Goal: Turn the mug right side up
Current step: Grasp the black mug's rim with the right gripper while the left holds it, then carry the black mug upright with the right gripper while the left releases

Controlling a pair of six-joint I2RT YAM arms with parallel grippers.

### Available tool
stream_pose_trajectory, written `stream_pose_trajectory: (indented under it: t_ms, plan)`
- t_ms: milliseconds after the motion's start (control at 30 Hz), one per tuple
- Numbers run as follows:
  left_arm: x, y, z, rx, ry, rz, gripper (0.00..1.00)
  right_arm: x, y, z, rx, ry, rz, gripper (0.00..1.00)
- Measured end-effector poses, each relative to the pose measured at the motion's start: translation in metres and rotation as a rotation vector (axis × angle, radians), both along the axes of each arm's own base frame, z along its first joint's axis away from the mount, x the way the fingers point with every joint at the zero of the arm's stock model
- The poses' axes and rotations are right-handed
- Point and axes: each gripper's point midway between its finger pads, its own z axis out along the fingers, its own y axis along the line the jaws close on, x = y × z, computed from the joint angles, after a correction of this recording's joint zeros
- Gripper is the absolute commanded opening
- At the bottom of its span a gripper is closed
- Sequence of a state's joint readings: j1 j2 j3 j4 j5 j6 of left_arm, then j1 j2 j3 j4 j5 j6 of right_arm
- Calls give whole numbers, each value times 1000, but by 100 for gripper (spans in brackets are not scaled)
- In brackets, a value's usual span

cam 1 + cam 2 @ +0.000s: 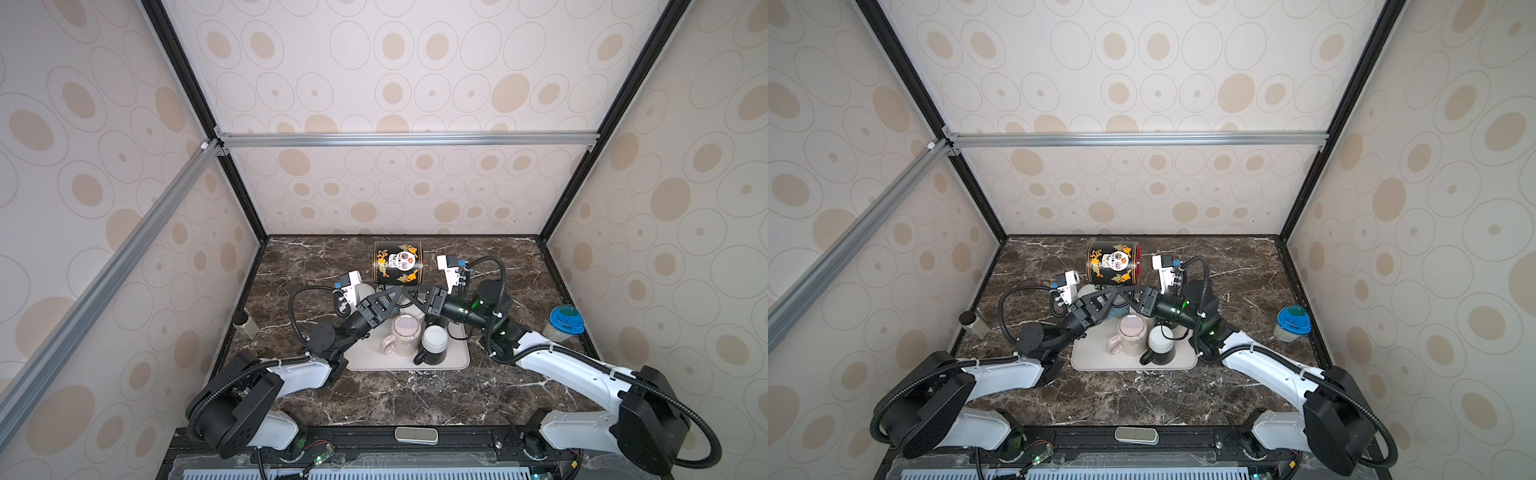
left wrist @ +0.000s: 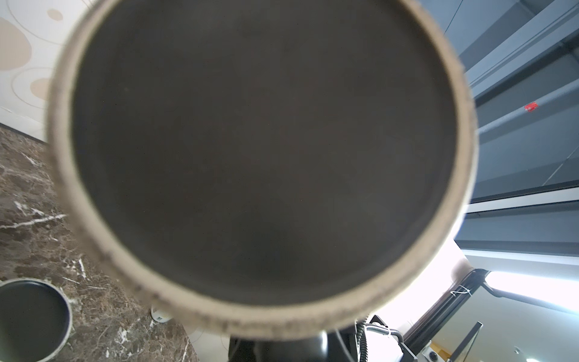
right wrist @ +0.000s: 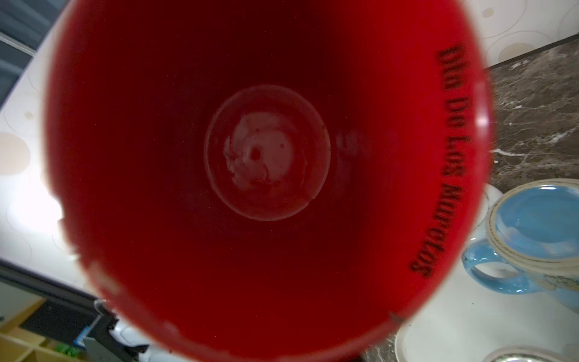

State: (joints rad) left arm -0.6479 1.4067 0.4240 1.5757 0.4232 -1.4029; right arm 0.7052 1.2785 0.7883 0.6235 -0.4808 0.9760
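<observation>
The mug (image 1: 397, 264) (image 1: 1113, 264) is black with a white skull and orange flowers. It hangs on its side above the back of the tray, red mouth toward the right. Both grippers meet just beneath it. My left gripper (image 1: 397, 292) (image 1: 1116, 291) is shut under the mug's belly, apparently on its handle, which is hidden. The left wrist view is filled by the mug's dark base (image 2: 263, 150). My right gripper (image 1: 413, 296) (image 1: 1130, 293) reaches in from the right. The right wrist view looks straight into the red inside (image 3: 266, 150), which hides the jaws.
A beige tray (image 1: 365, 357) holds an upside-down pink mug (image 1: 403, 332), a black-and-white mug (image 1: 432, 345) and an upside-down blue mug (image 3: 532, 244). A blue-lidded cup (image 1: 565, 324) stands at the right, a small jar (image 1: 245, 324) at the left wall.
</observation>
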Motion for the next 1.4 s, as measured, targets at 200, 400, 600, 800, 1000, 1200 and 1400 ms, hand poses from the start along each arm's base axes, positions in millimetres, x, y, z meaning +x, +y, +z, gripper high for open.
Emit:
stream_pose_trajectory:
  t_ms: [200,400,600,800,1000,1200,1400]
  plan:
    - [-2,-6,-2,11,-7,-17,0,-3,5,-4,7,52,25,0]
    - [-3,-5,0,6,-15,-19,0,-3,5,-1,4,37,24,0]
    - [-9,-7,4,5,-39,-44,88,-3,1,-3,-29,19,2,0]
    - [-20,-3,8,16,-73,-81,100,-2,-8,-17,-117,18,-46,0]
    - [-28,1,10,57,-121,-92,100,-10,-11,-13,-147,-38,-38,0]
    - [-13,11,-1,137,-99,-24,100,-8,-22,-10,-187,-77,-78,0]
    - [3,34,-2,230,-101,121,100,6,-37,-12,-216,-69,-130,0]
